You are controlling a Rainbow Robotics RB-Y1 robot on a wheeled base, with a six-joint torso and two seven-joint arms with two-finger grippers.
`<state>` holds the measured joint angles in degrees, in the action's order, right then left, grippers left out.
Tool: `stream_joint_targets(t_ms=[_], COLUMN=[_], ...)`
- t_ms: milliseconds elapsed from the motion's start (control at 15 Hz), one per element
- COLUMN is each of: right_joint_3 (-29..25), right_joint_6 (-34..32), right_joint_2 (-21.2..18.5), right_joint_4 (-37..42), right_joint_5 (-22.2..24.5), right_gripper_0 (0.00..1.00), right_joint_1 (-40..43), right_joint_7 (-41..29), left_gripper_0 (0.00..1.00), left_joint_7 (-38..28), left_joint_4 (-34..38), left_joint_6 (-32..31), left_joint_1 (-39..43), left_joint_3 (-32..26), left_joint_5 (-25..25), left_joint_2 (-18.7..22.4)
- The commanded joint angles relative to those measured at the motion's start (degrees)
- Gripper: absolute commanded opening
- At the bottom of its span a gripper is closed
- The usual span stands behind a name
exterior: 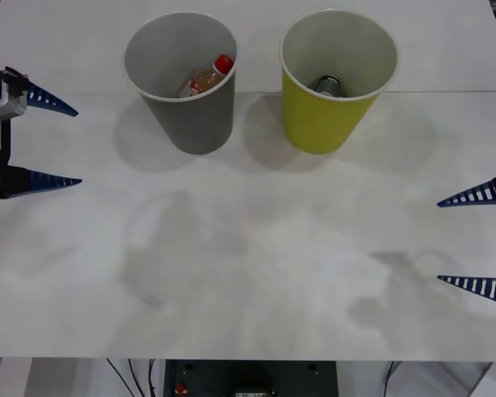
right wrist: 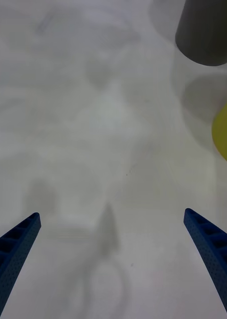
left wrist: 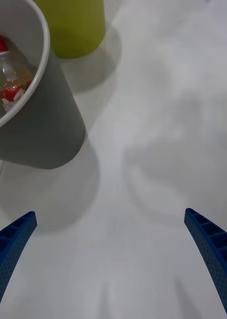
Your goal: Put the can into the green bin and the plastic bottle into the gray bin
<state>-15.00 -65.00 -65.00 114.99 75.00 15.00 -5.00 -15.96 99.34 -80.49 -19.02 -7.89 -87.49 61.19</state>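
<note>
The left pincer (exterior: 45, 139) hovers at the left edge of the white worktop (exterior: 248, 273), fingers spread wide and empty, pointing inward. The right pincer (exterior: 471, 240) mirrors it at the right edge, also open and empty. At the far side, the plastic bottle (exterior: 208, 78) lies inside the gray bin (exterior: 190, 116) and the can (exterior: 328, 84) sits inside the green bin (exterior: 318, 120) just beside it.

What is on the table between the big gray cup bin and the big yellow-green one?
Nothing: in the front view, bare white table separates the gray bin and green bin.
</note>
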Motion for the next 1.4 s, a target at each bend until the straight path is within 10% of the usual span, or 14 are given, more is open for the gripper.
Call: stream_joint_targets(t_ms=[67,800,1400], right_joint_3=[0.0,0.0,0.0], right_joint_6=[0.0,0.0,0.0], right_joint_2=[0.0,0.0,0.0], right_joint_4=[0.01,0.01,0.01], right_joint_5=[0.0,0.0,0.0], right_gripper_0=[1.0,1.0,1.0], right_joint_1=[0.0,0.0,0.0], right_joint_7=[0.0,0.0,0.0], left_gripper_0=[1.0,1.0,1.0], left_joint_7=[5.67,24.57,26.15], left_joint_4=[0.06,0.06,0.15], left_joint_6=[-0.2,-2.75,-5.03], left_joint_1=[5.48,22.18,22.45], left_joint_3=[-2.75,-13.73,-13.47], left_joint_5=[1.1,7.69,6.99], left_joint_2=[-0.01,-9.77,-12.58])
